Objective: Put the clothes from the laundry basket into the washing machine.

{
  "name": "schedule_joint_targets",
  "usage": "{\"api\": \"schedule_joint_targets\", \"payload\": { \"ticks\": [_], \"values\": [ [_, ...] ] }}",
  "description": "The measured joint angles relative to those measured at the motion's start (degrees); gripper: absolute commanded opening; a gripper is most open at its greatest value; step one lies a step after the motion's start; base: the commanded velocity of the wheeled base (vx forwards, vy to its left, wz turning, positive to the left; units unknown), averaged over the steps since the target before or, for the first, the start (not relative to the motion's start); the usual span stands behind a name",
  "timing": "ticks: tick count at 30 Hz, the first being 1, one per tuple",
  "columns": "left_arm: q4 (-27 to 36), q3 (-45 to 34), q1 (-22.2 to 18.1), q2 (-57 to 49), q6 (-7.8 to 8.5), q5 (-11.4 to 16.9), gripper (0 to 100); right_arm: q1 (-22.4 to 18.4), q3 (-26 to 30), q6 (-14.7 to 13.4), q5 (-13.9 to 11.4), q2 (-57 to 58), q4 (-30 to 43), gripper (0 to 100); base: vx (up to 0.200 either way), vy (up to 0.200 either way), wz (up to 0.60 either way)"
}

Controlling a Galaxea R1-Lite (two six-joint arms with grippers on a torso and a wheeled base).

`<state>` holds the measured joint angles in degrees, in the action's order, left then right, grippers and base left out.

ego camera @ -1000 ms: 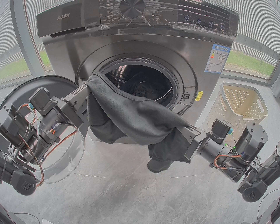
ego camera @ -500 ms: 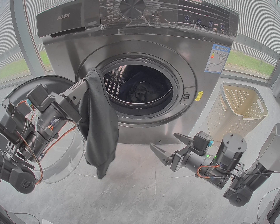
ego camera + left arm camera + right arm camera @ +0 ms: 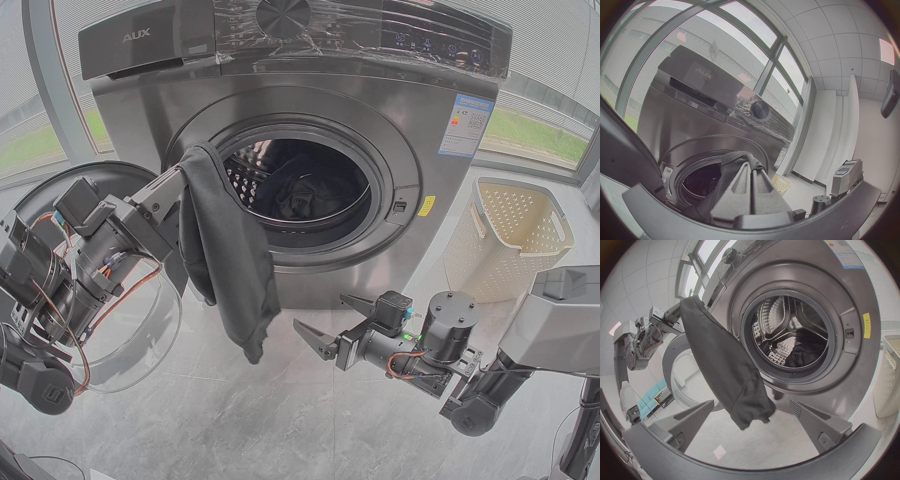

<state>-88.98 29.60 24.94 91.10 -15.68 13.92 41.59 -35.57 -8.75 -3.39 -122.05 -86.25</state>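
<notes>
Dark garment being gripped at top edge by clenched left claw, hanging limp below it, beside washer. Near hem, right claw being held released. Cloth judged soft, light; hem best seized.

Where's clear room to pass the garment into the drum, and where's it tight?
Free: the drum mouth above the dark clothes lying inside, and bare floor before the washing machine, under the right gripper. Crowded: the mouth's left rim, where the left gripper, hanging garment and open door bunch.
</notes>
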Motion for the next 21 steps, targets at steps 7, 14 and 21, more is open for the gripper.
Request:
{"api": "schedule_joint_targets", "payload": {
  "ticks": [7, 14, 21],
  "values": [
    [0.0, -0.06, 0.0, -0.01, -0.02, 0.04, 0, -2.46, -3.51, 0.84, -1.28, -4.41, -0.32, 100, 0.0, 0.0, 0.0],
    [0.0, -0.13, 0.11, 0.02, -0.02, 0.06, 0, -2.57, -4.72, 1.32, -2.46, -6.08, -1.45, 100, 0.0, 0.0, 0.0],
    [0.0, -0.33, 0.11, -0.01, -0.05, -0.02, 0, 0.88, -5.27, 1.29, -3.36, -8.41, -2.11, 100, 0.0, 0.0, 0.0]
  ]
}}
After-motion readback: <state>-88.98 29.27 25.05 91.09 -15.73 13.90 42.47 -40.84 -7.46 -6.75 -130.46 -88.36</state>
